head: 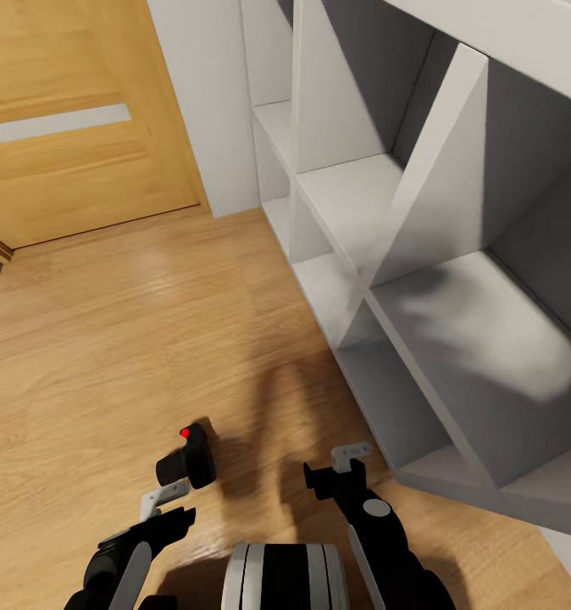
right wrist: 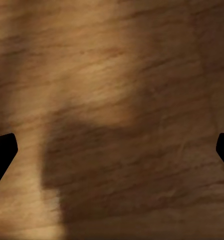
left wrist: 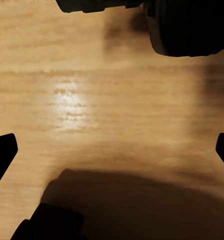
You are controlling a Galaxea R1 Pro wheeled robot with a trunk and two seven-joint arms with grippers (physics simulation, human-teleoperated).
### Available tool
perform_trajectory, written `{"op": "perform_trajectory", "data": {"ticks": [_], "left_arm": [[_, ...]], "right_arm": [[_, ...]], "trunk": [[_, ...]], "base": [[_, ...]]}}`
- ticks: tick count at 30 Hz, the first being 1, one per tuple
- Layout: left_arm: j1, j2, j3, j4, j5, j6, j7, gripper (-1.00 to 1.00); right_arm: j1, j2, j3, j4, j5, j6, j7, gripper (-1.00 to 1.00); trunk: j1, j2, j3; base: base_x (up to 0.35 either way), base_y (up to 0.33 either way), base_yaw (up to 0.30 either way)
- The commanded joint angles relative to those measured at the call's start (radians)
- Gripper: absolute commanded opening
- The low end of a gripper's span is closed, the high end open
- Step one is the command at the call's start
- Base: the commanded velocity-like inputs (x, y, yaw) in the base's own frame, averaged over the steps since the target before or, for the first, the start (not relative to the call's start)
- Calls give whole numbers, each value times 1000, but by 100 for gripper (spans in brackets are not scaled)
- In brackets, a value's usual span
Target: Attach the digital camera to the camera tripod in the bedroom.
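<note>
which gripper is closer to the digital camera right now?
Left. In the head view the left gripper sits just below the digital camera on the wood floor, fingers spread. The right gripper hangs farther off to the camera's right, near the white shelf.

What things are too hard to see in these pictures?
- Head view: the digital camera is small and dark, so its lens side cannot be made out.
- Head view: the white shelf is cut off by the right edge.
- Head view: the wooden door is cut off by the top and left edges.
- Left wrist view: a dark shape is cut off by the top edge, and what it is stays unclear.
</note>
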State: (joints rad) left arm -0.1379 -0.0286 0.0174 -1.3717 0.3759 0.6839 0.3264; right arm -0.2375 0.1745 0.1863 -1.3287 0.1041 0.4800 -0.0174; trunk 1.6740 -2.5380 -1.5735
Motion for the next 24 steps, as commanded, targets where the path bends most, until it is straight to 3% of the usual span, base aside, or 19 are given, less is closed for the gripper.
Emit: {"op": "perform_trajectory", "data": {"ticks": [1, 15, 18, 20, 24], "left_arm": [[0, -1, 1, -1, 11, 3, 7, 100], [-9, -7, -3, 32, 11, -19, 5, 100], [-33, -25, -6, 50, 11, -41, 5, 100], [-72, -52, -8, 93, 11, -59, 5, 100], [-157, -82, -9, 227, -1, -92, 5, 100]], "right_arm": [[0, 0, 1, -1, 10, 6, -1, 100], [0, 0, 2, -1, 7, 5, -1, 100], [0, 0, 1, -1, 7, 5, -1, 100], [0, 0, 1, -1, 7, 5, -1, 100], [0, 0, 1, -1, 9, 5, -1, 100]], "trunk": [[0, 0, -1], [0, 0, -1], [0, 0, -1], [0, 0, -1], [0, 0, -1]], "base": [[0, 0, 0], [0, 0, 0], [0, 0, 0], [0, 0, 0], [0, 0, 0]]}}
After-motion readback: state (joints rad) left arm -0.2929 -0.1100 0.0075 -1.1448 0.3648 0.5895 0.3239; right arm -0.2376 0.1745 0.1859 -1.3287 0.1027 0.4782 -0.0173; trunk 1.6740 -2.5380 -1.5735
